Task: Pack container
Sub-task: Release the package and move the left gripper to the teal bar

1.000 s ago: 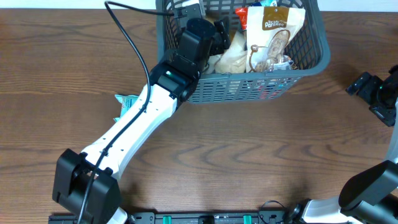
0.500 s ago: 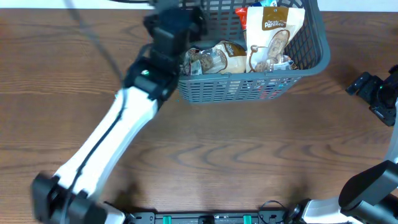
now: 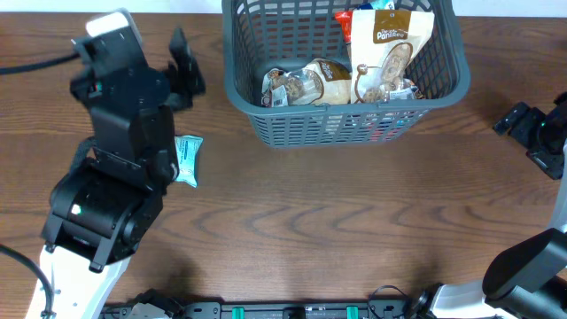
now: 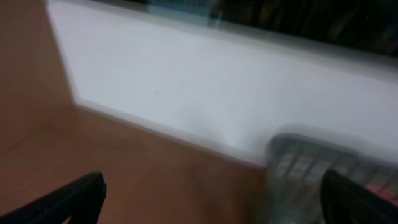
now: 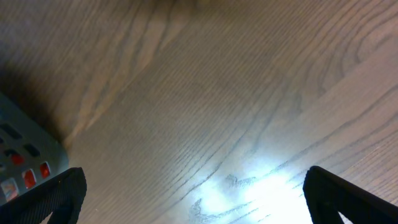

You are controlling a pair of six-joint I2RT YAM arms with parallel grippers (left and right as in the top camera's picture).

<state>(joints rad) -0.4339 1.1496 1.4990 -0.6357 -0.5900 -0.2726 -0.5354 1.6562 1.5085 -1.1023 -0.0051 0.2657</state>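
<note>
Packet outstanding: one teal packet (image 3: 188,159) lay flat on the table (image 3: 354,230), near the left side, its left edge tucked under the left arm (image 3: 124,177). Its long axis ran roughly near-to-far, slightly tilted.

Beyond it, the left claw (image 3: 184,64) was raised over the table. Its wrist view, though blurred, showed the two fingers spread wide with nothing between them. The teal packet therefore lay behind and below this claw, on the robot's side of it, and out of that camera's sight.

The right claw (image 3: 536,133) sat at the far right edge of the table, fingers likewise parted over bare wood and holding nothing. It was well apart from the teal packet; the left arm was plainly the nearer.

Farthest out, the container (image 3: 350,128) stood upright at the back of the table, to the right of the left claw. It held a brown-and-white packet (image 3: 306,84) lying at its left end and a tan pouch (image 3: 390,53) leaning beside it.

Judgement: packing was incomplete. The next pick would require the left claw to come back and down, aligned across the packet's short side.
</note>
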